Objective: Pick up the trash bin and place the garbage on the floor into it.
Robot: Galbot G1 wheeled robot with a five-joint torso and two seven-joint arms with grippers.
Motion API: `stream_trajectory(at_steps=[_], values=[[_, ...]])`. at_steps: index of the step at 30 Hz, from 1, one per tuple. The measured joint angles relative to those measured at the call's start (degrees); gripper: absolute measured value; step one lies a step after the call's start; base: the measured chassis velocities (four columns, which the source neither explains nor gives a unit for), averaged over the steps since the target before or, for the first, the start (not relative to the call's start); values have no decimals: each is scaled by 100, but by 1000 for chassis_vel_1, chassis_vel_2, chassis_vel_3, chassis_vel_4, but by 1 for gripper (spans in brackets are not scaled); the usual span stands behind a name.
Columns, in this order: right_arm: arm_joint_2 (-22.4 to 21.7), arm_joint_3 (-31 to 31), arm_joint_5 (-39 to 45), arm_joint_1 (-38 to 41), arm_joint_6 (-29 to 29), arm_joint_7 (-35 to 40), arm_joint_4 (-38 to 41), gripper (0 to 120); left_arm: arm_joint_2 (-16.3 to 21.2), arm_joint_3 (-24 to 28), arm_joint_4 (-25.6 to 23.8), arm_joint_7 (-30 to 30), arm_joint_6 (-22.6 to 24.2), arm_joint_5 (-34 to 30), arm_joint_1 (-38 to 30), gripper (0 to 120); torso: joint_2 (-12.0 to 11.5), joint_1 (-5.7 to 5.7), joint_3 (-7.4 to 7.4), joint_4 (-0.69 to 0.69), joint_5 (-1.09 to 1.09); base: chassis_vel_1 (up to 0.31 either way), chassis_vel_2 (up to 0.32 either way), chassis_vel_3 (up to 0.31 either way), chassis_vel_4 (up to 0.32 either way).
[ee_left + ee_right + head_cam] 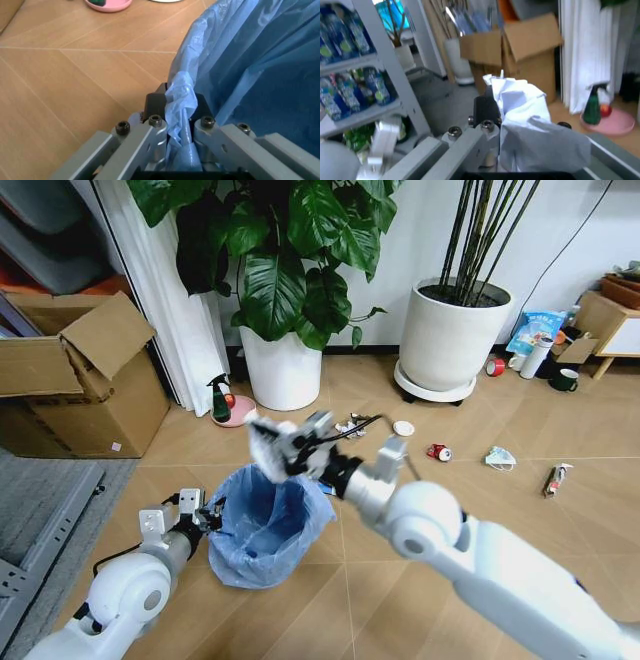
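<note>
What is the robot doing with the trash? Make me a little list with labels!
left pincer: shut on the rim of the trash bin, pinching its blue bag
right pincer: shut on a crumpled white tissue, above the bin
floor: still has a red can, face mask, white lid and a wrapper
nearby: two white plant pots, cardboard box

White rounded arms, grey screwed pincers, black cables.
</note>
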Motion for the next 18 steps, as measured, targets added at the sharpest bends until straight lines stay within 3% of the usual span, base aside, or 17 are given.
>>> stream_trajectory(at_steps=[5, 7, 12, 16, 18], values=[[53, -167, -139, -103, -46, 25, -173, 10, 18, -137, -14, 12, -12, -1, 70, 1, 0, 0, 0, 0, 1, 0, 0, 0, 0], [57, -208, -310, -161, 4, 20, -301, 28, 1, -170, -48, 20, -33, 8, 97, 1, 0, 0, -1, -1, 1, 0, 0, 0, 0], [75, -224, -368, -195, 26, 15, -359, 41, -46, -167, -55, 21, -46, 23, 88, 1, 0, 0, -1, -1, 0, 0, 0, 0, 0], [91, -243, -421, -226, 59, 13, -390, 62, -73, -190, -82, 20, -63, 48, 120, 1, 0, 0, -1, -1, 0, 0, 0, 0, 0], [120, -217, -423, -218, 64, 23, -390, 65, -78, -208, -90, 18, -70, 53, 136, 1, 0, 0, -1, -1, 1, 0, 0, 0, 0]])
